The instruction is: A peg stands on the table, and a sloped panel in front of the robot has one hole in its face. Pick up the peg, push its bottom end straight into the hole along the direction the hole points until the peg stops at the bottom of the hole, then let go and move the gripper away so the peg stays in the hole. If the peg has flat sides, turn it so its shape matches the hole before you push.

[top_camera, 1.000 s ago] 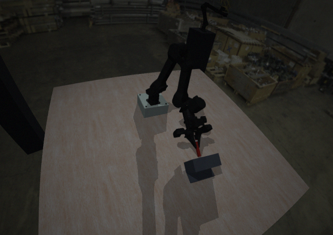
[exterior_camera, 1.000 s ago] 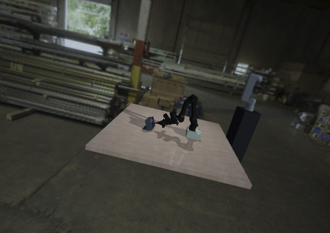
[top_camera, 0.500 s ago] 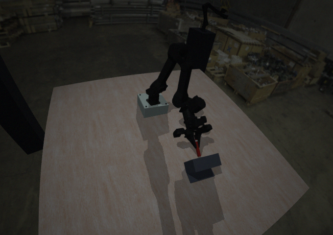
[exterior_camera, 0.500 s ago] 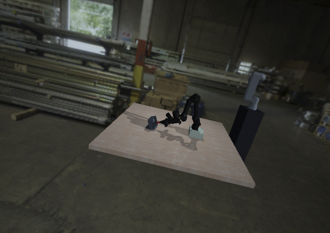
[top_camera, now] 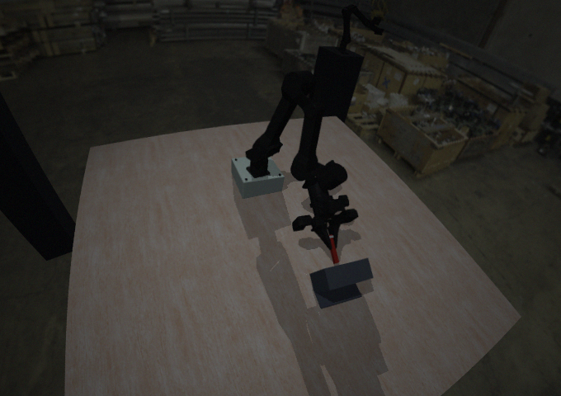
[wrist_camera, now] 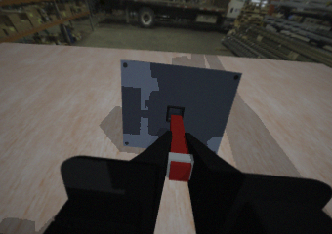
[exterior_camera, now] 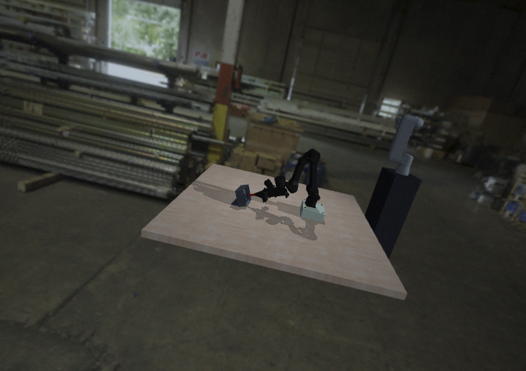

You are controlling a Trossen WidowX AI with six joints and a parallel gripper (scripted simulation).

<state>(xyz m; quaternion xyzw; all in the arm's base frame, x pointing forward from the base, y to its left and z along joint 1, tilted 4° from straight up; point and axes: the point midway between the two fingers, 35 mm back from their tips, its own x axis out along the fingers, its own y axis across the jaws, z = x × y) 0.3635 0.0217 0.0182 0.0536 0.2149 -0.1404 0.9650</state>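
Unmarked red peg (top_camera: 334, 251) (exterior_camera: 252, 194) (wrist_camera: 178, 136) in tool (top_camera: 332, 246) (exterior_camera: 254, 195) (wrist_camera: 177, 136)

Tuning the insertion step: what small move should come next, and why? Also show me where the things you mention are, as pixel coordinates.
Probably a slight upward nudge, keeping the tilt, before any push. In the wrist view the far end of the red peg (top_camera: 334, 252) (exterior_camera: 251, 195) (wrist_camera: 178, 134), held in the gripper (top_camera: 332, 246) (exterior_camera: 255, 194) (wrist_camera: 177, 136), overlaps only the lower edge of the square hole (wrist_camera: 175, 113); whether it touches the panel (top_camera: 350, 274) (exterior_camera: 242, 195) (wrist_camera: 198, 97) isn't clear.
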